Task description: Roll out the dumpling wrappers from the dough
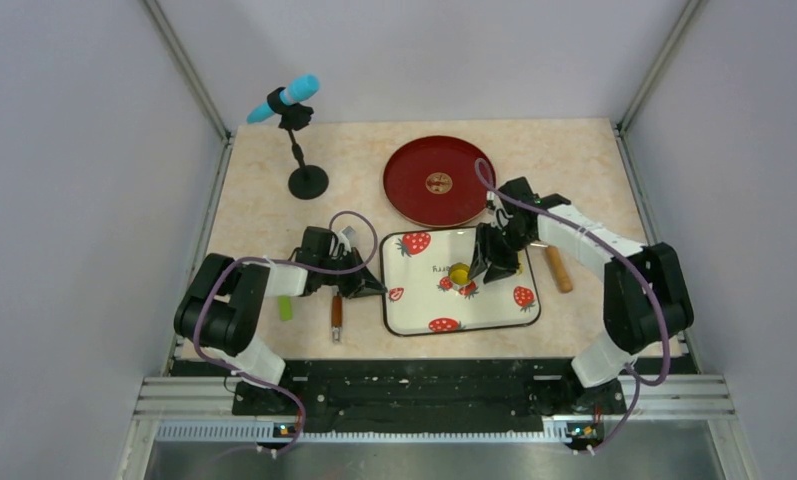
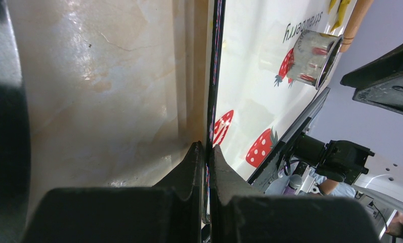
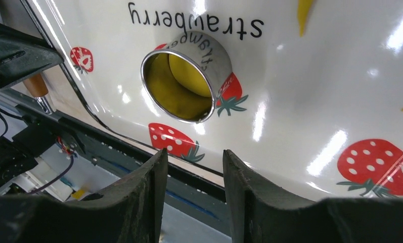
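The dough [image 3: 174,91] sits inside a small metal ring [image 3: 217,53] near the middle of the strawberry-printed tray [image 1: 489,300]. It fills the ring's floor as a flat yellow layer with a rounder swell toward the far side, and a few thin yellow smears [image 3: 303,12] lie loose on the tray beyond it. It looks soft, light and a bit tacky. A pinch would probably dent or tear it, so the ring's stiff outer wall seems the safer hold, or else the thin rim of the dough once the ring is off. The right claw [image 3: 194,154] hangs just to the right of the ring, released, its fingers apart with nothing between them. The left claw [image 2: 208,149] is clenched on the tray's left rim. That seems sensible, since the tray is glossy and would likely skate under any push. The wooden roller [image 1: 557,268] lies just right of the tray on the tabletop [image 1: 254,220], which is pale with a marbled look and some sheen. A brown-handled tool [image 1: 336,312] lies just left of the tray beside the left arm. A red round plate [image 1: 394,185] sits just beyond the tray's far edge. A blue microphone on a black stand [image 1: 284,98] stands at the far left. Plain grey walls [image 1: 74,200] close in the left, right and far sides.
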You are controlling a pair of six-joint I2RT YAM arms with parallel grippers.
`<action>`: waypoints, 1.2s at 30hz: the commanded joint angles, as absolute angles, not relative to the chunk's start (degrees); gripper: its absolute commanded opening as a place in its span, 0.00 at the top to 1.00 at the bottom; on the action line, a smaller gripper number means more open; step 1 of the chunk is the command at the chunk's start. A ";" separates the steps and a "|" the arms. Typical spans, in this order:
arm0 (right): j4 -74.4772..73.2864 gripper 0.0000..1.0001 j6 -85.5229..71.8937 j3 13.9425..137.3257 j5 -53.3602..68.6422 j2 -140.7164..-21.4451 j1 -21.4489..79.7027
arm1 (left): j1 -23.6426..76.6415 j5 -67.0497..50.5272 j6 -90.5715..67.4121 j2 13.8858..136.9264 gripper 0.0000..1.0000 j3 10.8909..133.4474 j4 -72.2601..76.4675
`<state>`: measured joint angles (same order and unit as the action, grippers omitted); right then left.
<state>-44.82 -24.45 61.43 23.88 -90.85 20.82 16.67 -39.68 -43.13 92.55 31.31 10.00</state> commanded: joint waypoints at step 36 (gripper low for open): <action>-48.31 1.00 -25.53 73.93 18.66 -98.89 23.44 | 17.31 -37.17 -41.23 94.70 1.00 31.55 8.95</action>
<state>-46.85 -26.09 70.70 19.07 -101.43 22.83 16.67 -40.42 -43.13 93.17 31.53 10.39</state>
